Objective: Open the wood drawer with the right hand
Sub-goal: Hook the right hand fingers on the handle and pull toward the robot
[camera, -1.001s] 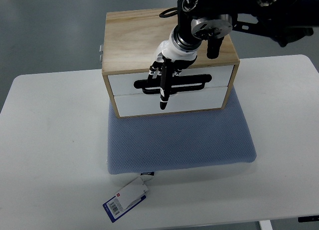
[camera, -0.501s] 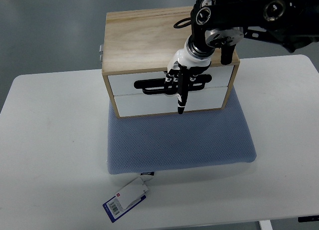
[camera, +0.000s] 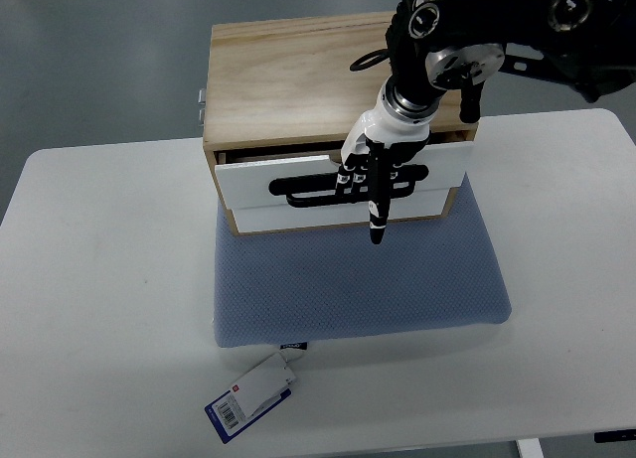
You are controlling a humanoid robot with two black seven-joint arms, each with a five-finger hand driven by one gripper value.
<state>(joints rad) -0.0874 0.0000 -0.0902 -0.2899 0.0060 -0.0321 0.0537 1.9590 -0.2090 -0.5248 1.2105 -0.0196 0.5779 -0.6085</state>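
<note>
A wooden drawer box (camera: 288,80) stands on a blue-grey mat (camera: 358,274) on the white table (camera: 99,299). It has two white drawer fronts. The upper drawer (camera: 248,180) with a black slot handle (camera: 308,187) is pulled out a little, with a dark gap showing at its top edge. My right hand (camera: 373,175) comes in from the upper right. Its fingers are hooked over the right part of the handle, with one finger pointing down past the lower drawer front. The left arm does not show.
A blue and white tag (camera: 253,393) hangs from the mat's front edge near the table's front. A small metal fitting (camera: 202,100) sticks out on the box's left side. Grey floor lies beyond the table.
My right hand moved right along the handle, then pulled toward the front. The upper drawer has slid out slightly from the box.
</note>
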